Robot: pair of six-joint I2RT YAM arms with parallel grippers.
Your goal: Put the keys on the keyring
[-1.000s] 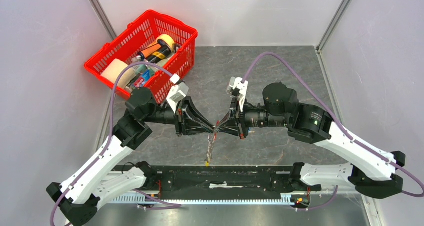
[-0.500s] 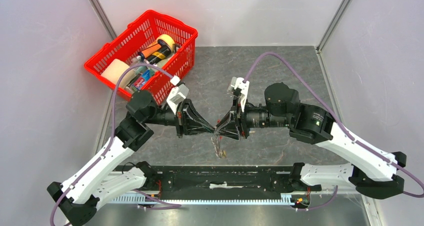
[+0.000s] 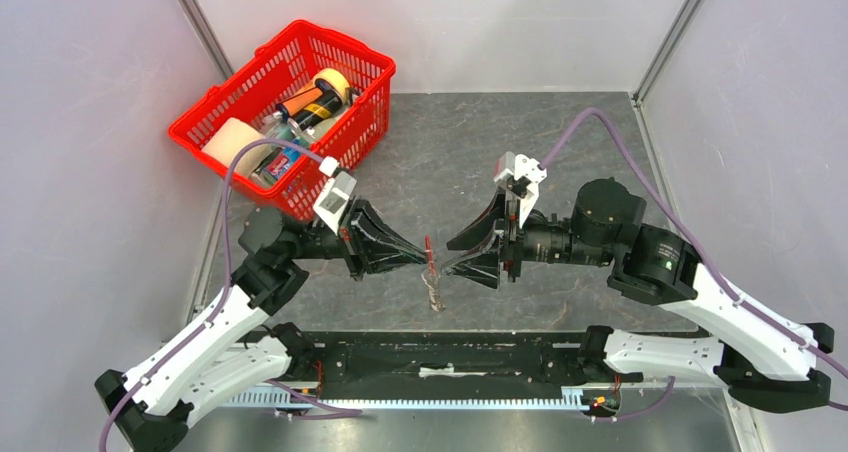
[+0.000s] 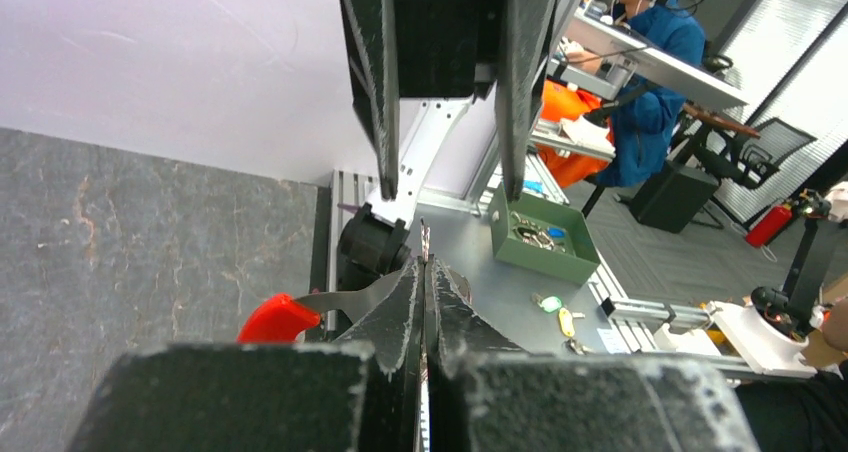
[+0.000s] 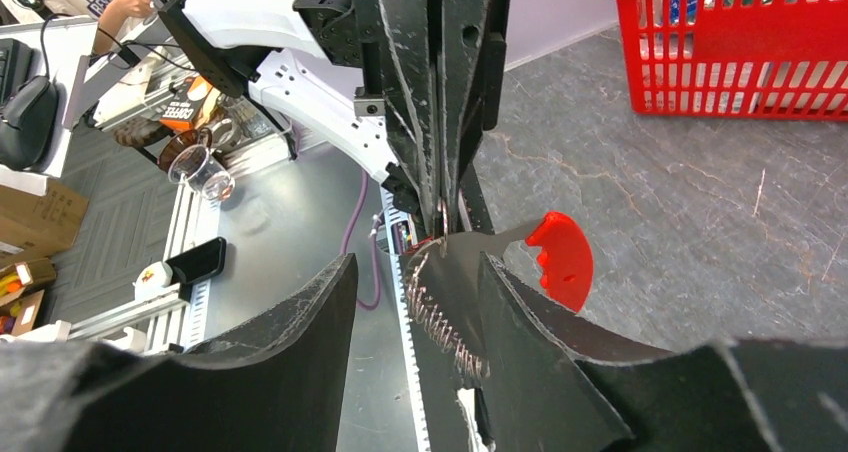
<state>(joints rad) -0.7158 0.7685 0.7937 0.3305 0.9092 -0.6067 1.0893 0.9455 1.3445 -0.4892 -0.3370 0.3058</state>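
Note:
The keyring is a red crescent handle (image 3: 428, 244) with a flat, toothed metal blade hanging below it. My left gripper (image 3: 424, 258) is shut on it, above the grey table. In the left wrist view the red handle (image 4: 278, 320) juts out left of the closed fingers (image 4: 400, 307). My right gripper (image 3: 451, 256) stands open just right of the keyring, not touching it. The right wrist view shows the red handle (image 5: 562, 257) and the blade (image 5: 440, 322) beyond its spread fingers (image 5: 300, 322). The keys lie by the green box in the left wrist view.
A red basket (image 3: 215, 105) with bottles and tape rolls stands at the back left, also seen as the red basket (image 5: 730, 42). A black rail (image 3: 450, 357) runs along the near edge. A green box (image 4: 545, 237) sits off the table.
My right gripper has opened, let go of the keyring and drawn back to the right. The left gripper has closed on the keyring; the hanging metal blade has changed its tilt.

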